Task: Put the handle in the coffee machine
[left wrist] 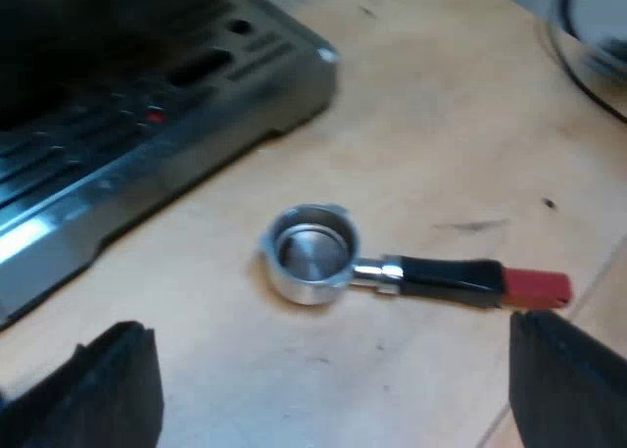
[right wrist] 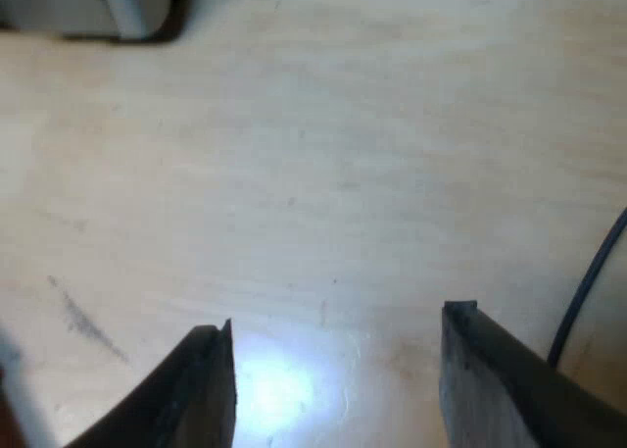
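Observation:
The metal holder [left wrist: 312, 253] lies loose on the wooden table, its round basket facing up and empty. Its dark handle [left wrist: 446, 276] ends in a red tip [left wrist: 537, 287]. My left gripper [left wrist: 333, 384] hangs open above the table just short of the holder, one finger [left wrist: 563, 379] close to the red tip, nothing between the fingers. The espresso machine's drip tray [left wrist: 147, 124] with its slotted metal grille stands beyond the holder's basket. My right gripper [right wrist: 338, 370] is open over bare wood, holding nothing.
The wooden table [right wrist: 323, 154] spreads under both grippers. A metal corner of the machine's base [right wrist: 132, 7] shows beyond the right gripper. A dark scuff mark [right wrist: 83, 316] lies on the wood near one right finger.

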Action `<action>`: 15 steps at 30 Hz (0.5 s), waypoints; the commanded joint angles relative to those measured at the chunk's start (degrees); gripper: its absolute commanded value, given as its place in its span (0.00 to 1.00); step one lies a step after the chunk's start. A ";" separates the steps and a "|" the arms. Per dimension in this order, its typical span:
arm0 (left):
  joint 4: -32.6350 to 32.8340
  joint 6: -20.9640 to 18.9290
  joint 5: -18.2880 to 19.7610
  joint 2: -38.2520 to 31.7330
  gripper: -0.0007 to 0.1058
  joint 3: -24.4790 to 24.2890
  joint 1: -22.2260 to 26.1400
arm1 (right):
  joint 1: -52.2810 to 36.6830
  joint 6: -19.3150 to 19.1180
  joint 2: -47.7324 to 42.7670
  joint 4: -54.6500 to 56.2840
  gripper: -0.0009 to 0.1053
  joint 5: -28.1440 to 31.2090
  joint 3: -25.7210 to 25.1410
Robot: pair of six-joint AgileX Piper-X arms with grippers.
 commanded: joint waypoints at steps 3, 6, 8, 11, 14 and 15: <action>-0.28 0.42 0.62 1.58 0.70 -0.57 -4.69 | 4.29 -0.70 8.96 7.01 0.47 -1.25 -5.20; -0.28 4.35 0.63 3.73 0.70 -0.57 -10.18 | 7.36 -0.78 13.61 9.65 0.47 -1.88 -6.87; -0.28 5.57 0.42 4.66 0.70 -0.57 -12.23 | 9.48 -0.51 16.33 10.79 0.47 -1.88 -7.70; -0.28 6.99 -0.21 6.02 0.70 -0.57 -15.46 | 12.72 2.08 20.20 11.09 0.47 -1.88 -8.67; -0.28 8.37 -1.39 7.42 0.70 -0.57 -18.12 | 16.93 4.77 23.19 10.69 0.46 -1.62 -8.95; -0.28 9.08 -2.24 8.03 0.70 -0.57 -18.87 | 18.44 5.92 24.36 10.50 0.44 -1.34 -8.95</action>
